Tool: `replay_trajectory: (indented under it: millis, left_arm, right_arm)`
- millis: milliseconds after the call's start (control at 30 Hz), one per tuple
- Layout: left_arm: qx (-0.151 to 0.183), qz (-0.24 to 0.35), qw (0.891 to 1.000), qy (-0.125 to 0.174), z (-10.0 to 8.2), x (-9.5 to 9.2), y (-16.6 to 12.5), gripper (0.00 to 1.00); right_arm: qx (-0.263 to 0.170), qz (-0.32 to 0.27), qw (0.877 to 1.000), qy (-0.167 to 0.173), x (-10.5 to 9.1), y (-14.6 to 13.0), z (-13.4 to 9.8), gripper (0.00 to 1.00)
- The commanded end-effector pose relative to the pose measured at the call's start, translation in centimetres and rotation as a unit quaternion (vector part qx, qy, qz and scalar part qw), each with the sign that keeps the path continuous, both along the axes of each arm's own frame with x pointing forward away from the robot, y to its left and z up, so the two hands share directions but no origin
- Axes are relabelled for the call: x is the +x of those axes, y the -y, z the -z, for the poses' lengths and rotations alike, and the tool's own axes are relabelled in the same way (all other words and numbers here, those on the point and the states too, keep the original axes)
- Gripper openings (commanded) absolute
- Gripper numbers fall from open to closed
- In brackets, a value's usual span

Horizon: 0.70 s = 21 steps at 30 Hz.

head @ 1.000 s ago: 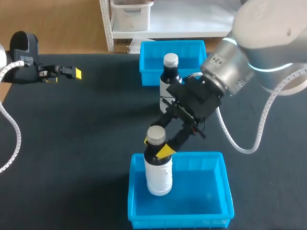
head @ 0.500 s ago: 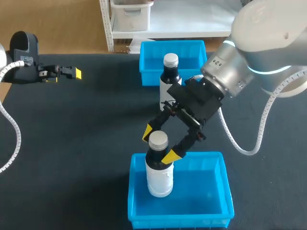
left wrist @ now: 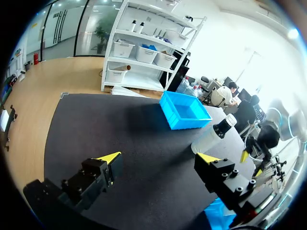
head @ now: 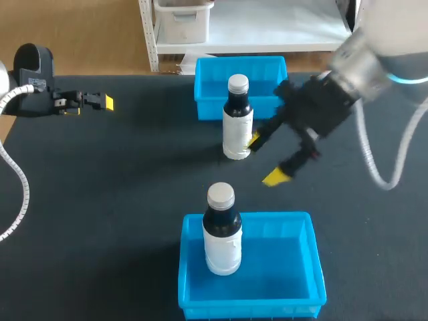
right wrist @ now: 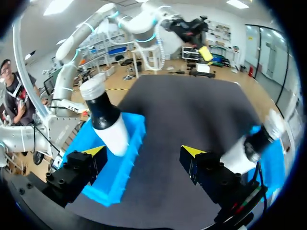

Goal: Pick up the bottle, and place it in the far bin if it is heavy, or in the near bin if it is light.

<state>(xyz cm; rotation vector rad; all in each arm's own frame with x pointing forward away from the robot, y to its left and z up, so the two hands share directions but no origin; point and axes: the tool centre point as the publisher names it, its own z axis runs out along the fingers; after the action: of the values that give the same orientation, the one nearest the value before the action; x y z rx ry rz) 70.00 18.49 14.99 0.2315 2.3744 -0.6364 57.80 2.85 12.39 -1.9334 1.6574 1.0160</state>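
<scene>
The right arm [head: 361,60] comes in from the right and slants down over the middle of the counter [head: 120,200]. Its right claw [head: 263,159] is spread wide, holds nothing and hangs above the bare stretch between the two bins. One yellow tip is close beside the second bottle [head: 237,117], though I can't tell whether it touches. The left arm [head: 30,80] sits low at the far left edge. The left claw [head: 87,105] points across the counter with its fingers well apart and nothing between them. The bottle [head: 221,231] stands upright in the near bin [head: 314,267], against the bin's left side, with its long axis vertical and its grey cap on top. The second bottle also stands upright with its cap up, on the counter just in front of the far bin [head: 207,87].
</scene>
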Motion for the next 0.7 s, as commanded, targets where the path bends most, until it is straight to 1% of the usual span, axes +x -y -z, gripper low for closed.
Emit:
replay_trajectory:
  millis: [33,133,200,333,400,467,600,700]
  left_arm:
    - [0.000,0.000,1.000,0.000,0.0,0.0,0.0,1.00]
    - [0.000,0.000,1.000,0.000,0.0,0.0,0.0,1.00]
    - [0.000,0.000,1.000,0.000,0.0,0.0,0.0,1.00]
    - [0.000,0.000,1.000,0.000,0.0,0.0,0.0,1.00]
    - [0.000,0.000,1.000,0.000,0.0,0.0,0.0,1.00]
    - [0.000,0.000,1.000,0.000,0.0,0.0,0.0,1.00]
    - [0.000,0.000,1.000,0.000,0.0,0.0,0.0,1.00]
    - [0.000,0.000,1.000,0.000,0.0,0.0,0.0,1.00]
  right_arm:
    - [0.003,0.058,0.998,0.011,2.8,4.3,-1.8,1.00]
    - [0.004,0.098,0.995,0.018,6.0,5.7,-2.1,1.00]
    - [0.007,0.116,0.993,0.020,8.0,6.2,-2.1,1.00]
    - [0.011,0.136,0.990,0.027,11.9,6.0,-2.1,1.00]
    - [0.013,0.141,0.989,0.031,13.5,5.6,-2.1,1.00]
    - [0.014,0.143,0.989,0.035,14.9,5.0,-2.1,1.00]
    - [0.022,0.136,0.990,0.038,17.1,3.3,-1.8,1.00]
    - [0.029,0.128,0.991,0.035,17.8,2.2,-1.6,1.00]
